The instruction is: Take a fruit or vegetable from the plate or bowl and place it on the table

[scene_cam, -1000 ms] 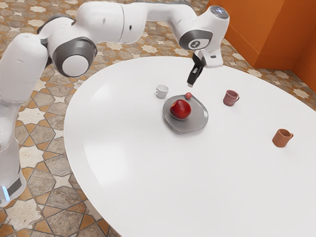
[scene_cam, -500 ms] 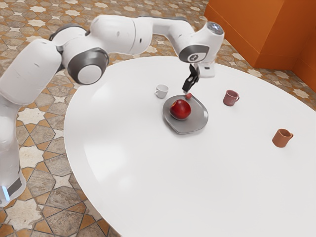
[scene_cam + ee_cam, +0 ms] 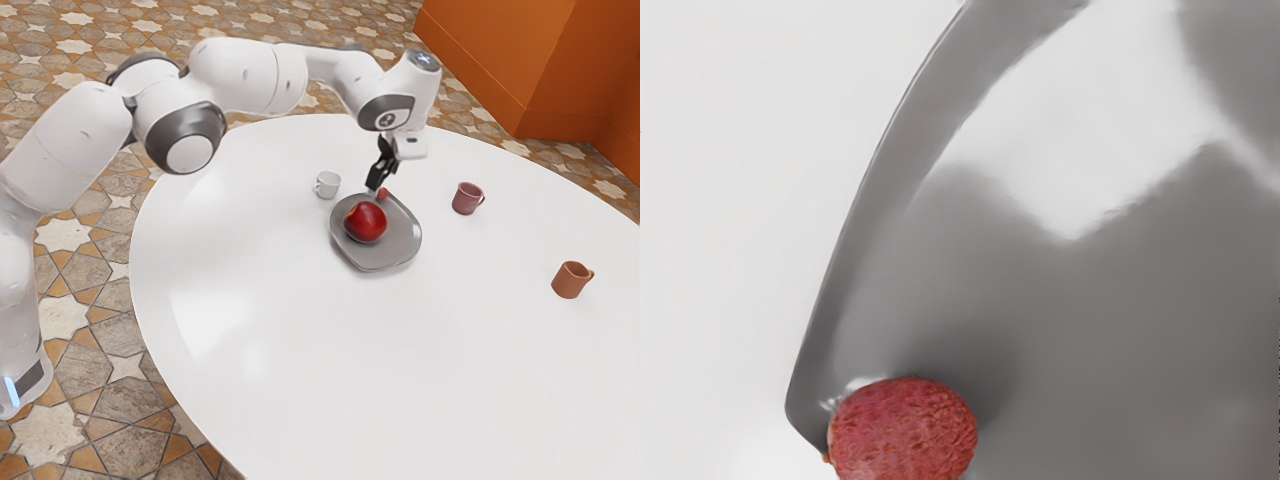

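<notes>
The tabletop (image 3: 290,370) is white and glossy, with a broad curved edge and a pale patch of glare toward the exterior view's left. Beneath it spreads a tiled floor (image 3: 65,320) patterned with stars and angular shapes in cream, grey-brown and ochre. An orange wall (image 3: 565,65) rises beyond the tabletop in the exterior view's upper right, a ledge running along its lower part.

On the tabletop sits a grey plate (image 3: 402,238), smooth and shiny, with a raised rim and rounded corners. The small fruit (image 3: 903,432), red and bumpy-skinned, lies on the plate close to one corner, just inside the rim; a soft shadow falls beside it and white reflections cross the grey. The big fruit (image 3: 366,222), deep red and glossy, is on the plate too, near the small one.

The arm (image 3: 245,75) reaches over the tabletop, and the pincer (image 3: 373,189) points down at the small fruit, very near it. I cannot tell whether the pincer is spread or pressed together.

A white cup (image 3: 328,185) stands near the plate. Toward the exterior view's right are a dull red mug (image 3: 466,198) and, farther off from the plate, a brown-orange mug (image 3: 570,280), both upright.
</notes>
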`<state>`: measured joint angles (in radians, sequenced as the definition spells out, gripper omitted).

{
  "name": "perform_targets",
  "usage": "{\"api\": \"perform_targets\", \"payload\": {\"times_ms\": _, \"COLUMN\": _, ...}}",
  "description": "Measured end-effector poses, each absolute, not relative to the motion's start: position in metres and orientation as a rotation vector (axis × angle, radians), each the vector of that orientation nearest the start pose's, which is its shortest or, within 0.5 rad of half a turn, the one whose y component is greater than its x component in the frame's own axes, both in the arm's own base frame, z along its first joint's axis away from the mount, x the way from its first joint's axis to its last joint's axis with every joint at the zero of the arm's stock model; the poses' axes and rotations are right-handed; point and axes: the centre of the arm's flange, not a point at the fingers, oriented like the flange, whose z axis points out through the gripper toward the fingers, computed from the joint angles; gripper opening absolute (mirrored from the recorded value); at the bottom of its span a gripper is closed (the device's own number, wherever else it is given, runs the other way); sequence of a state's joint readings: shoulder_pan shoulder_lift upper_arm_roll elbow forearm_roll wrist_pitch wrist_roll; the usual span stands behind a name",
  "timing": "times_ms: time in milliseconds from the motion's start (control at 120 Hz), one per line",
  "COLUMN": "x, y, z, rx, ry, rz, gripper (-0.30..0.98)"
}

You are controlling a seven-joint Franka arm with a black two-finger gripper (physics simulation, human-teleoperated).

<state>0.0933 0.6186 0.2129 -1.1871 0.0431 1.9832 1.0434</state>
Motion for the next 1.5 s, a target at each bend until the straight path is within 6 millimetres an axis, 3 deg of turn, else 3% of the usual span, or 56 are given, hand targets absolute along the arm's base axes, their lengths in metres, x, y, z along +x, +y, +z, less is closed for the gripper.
{"api": "perform_targets", "payload": {"times_ms": 233, "x": 0.728, "y": 0.187, "z": 0.445, "rx": -2.691, "ry": 1.127, "rz": -0.123, "gripper": 0.68}}
{"api": "perform_targets", "payload": {"times_ms": 492, "x": 0.731, "y": 0.2, "z": 0.418, "rx": -2.714, "ry": 1.114, "rz": -0.12, "gripper": 0.68}}
{"api": "perform_targets", "payload": {"times_ms": 700, "x": 0.733, "y": 0.201, "z": 0.415, "rx": -2.709, "ry": 1.114, "rz": -0.144, "gripper": 0.68}}
{"api": "perform_targets", "payload": {"times_ms": 992, "x": 0.732, "y": 0.206, "z": 0.416, "rx": -2.747, "ry": 1.053, "rz": -0.168, "gripper": 0.28}}
{"api": "perform_targets", "payload": {"times_ms": 1108, "x": 0.731, "y": 0.21, "z": 0.415, "rx": -2.766, "ry": 1.015, "rz": -0.174, "gripper": 0.2}}
{"api": "perform_targets", "payload": {"times_ms": 1275, "x": 0.729, "y": 0.21, "z": 0.42, "rx": -2.791, "ry": 0.961, "rz": -0.175, "gripper": 0.18}}
{"api": "perform_targets", "payload": {"times_ms": 1500, "x": 0.719, "y": 0.203, "z": 0.455, "rx": -2.826, "ry": 0.882, "rz": -0.172, "gripper": 0.16}}
